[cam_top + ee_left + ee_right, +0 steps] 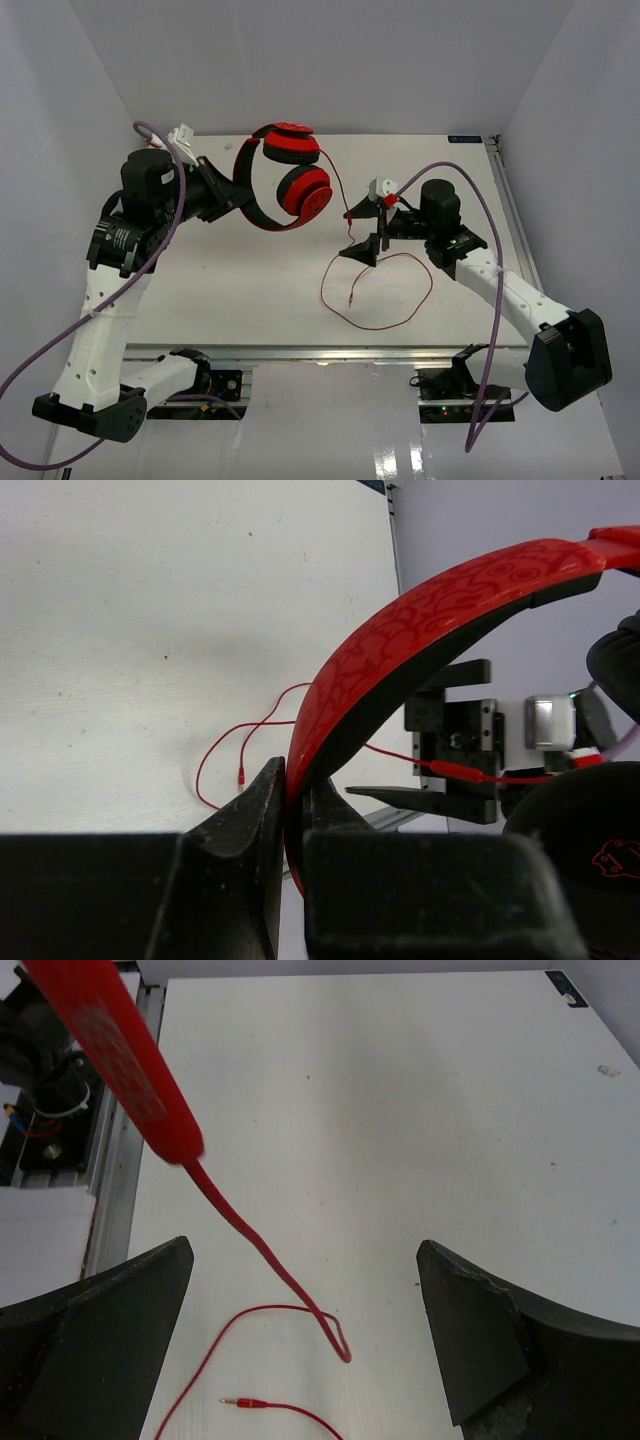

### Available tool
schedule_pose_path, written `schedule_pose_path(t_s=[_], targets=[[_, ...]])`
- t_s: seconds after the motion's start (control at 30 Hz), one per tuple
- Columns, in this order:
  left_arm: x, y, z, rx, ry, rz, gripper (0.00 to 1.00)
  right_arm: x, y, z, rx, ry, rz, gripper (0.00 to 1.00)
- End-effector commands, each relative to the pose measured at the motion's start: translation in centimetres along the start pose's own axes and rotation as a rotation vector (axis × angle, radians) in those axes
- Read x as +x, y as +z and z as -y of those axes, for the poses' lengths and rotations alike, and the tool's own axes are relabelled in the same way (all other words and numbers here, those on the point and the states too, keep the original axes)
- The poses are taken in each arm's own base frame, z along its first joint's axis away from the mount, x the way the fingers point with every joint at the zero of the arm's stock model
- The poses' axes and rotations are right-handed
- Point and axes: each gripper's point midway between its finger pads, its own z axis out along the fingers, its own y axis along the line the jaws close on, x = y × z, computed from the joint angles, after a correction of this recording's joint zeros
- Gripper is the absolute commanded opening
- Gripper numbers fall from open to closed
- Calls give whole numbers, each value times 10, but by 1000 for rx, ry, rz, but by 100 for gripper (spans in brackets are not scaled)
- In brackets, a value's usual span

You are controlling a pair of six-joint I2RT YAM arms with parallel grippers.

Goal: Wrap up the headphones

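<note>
- The left end effector (232, 195) pinches the headband (420, 620), holding the headphones (303, 195) aloft at 11 o'clock over the table (220, 290).
- The right end effector (362, 232) gapes wide around the hanging cable (262, 1248); it should close squarely on it before winding.
- The slack loop and plug (350, 299) lie at 6 o'clock. Roomiest toward 8 o'clock.

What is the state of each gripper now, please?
Left gripper: closed on the headphones.
Right gripper: open, holding nothing; the red cable passes between its fingers without touching them.
</note>
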Motion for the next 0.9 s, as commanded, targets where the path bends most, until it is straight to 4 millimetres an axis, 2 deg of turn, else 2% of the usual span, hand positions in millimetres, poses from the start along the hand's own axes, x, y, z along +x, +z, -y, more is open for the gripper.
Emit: schedule_pose_path(t_s=[0.0,0.1,0.2,0.3,0.43,0.57,0.7,0.87], targets=[[-30,-17,38,118,-80,121,0,-2,7,11,83,59,92,98],[-40,-18,49,167,-125,163,0,4,9,9,72,77,95,91],[-43,-16,60,218,-165,156,0,-12,13,3,8,95,149,86],[-45,-14,69,254,-185,137,0,-25,19,12,1,77,172,85],[-48,-16,74,268,-193,140,0,-28,28,28,12,94,184,84],[-53,-21,77,269,-214,159,0,-28,33,27,-10,142,221,76],[-66,-27,75,242,-244,229,0,-18,29,13,-23,177,227,60],[-81,-32,73,236,-314,309,0,-12,30,0,-52,191,223,31]])
